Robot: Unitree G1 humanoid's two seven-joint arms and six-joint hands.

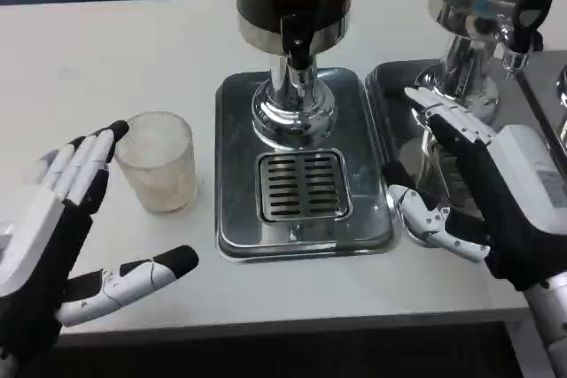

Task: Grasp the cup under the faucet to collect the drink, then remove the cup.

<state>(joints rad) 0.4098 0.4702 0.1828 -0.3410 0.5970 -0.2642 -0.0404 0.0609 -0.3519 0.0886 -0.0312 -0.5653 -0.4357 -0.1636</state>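
Cup (158, 162) stands left of centre on the table (106, 59), beside the drip tray (306, 183), not under the faucet (297, 42). Left hand (53, 236) and right hand (478, 192) flank the tray, fingers wide, holding nothing. Second dispenser (483, 15) occupies the upper right.

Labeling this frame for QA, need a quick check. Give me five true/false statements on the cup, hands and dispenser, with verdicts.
1. The cup stands on the white table, left of the drip tray. True.
2. The cup sits on the grate under the faucet. False: the grate is bare; the cup is off the tray.
3. The left hand grips the cup. False: its fingers are spread and it holds nothing; fingertips are near the cup's rim.
4. The right hand is open, holding nothing, over the tray's right edge. True.
5. The cup is lying on its side. False: it stands upright.
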